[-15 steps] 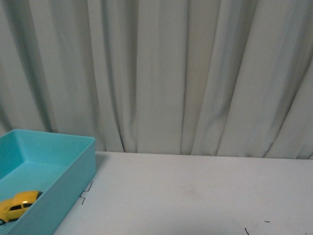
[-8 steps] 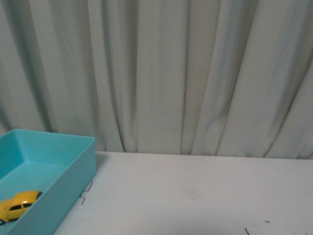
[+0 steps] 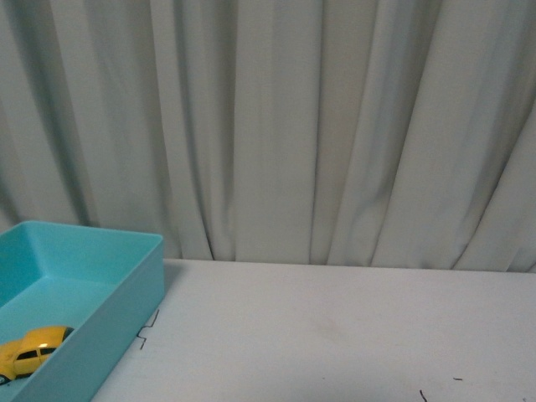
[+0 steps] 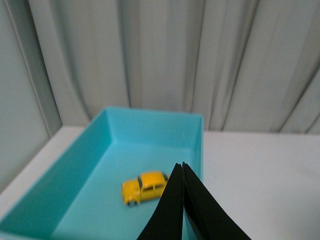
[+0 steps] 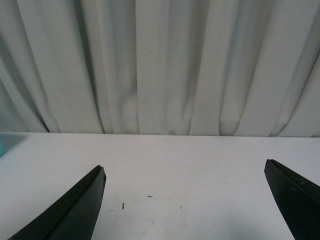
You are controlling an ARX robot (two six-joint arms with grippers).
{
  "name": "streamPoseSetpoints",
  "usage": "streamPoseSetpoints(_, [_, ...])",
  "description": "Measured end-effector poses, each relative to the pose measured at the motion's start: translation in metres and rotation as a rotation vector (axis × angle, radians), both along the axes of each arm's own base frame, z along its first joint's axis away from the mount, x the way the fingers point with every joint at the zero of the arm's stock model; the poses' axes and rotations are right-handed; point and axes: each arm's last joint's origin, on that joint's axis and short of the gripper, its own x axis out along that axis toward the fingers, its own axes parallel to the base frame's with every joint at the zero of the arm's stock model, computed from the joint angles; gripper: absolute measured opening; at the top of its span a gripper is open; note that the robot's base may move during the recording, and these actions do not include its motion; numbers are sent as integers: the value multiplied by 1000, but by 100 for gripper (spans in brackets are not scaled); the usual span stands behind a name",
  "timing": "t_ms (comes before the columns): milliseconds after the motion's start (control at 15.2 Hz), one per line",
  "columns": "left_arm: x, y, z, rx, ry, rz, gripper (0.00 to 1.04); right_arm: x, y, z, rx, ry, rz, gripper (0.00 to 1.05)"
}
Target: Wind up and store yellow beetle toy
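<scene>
The yellow beetle toy (image 3: 30, 350) lies on the floor of the teal bin (image 3: 126, 306) at the front view's lower left. It also shows in the left wrist view (image 4: 145, 186), inside the bin (image 4: 150, 127). My left gripper (image 4: 181, 166) is shut and empty, held above the bin near its wall on the table side, apart from the toy. My right gripper (image 5: 185, 172) is open and empty over the bare white table (image 5: 190, 165). Neither arm shows in the front view.
A white table (image 3: 335, 335) carries a few small dark marks (image 3: 423, 395). A pale pleated curtain (image 3: 293, 126) hangs close behind the table's far edge. The bin stands at the table's left end.
</scene>
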Motion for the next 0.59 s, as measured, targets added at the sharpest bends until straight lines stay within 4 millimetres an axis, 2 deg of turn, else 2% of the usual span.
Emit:
streamPoseSetpoints(132, [-5,0,-4,0,27,-3,2,0,0,0,0,0,0,98])
streamPoseSetpoints(264, [-8,0,0,0,-31,-2,2,0,0,0,0,0,0,98])
streamPoseSetpoints(593, [-8,0,-1,0,-16,-1,2,0,0,0,0,0,0,98])
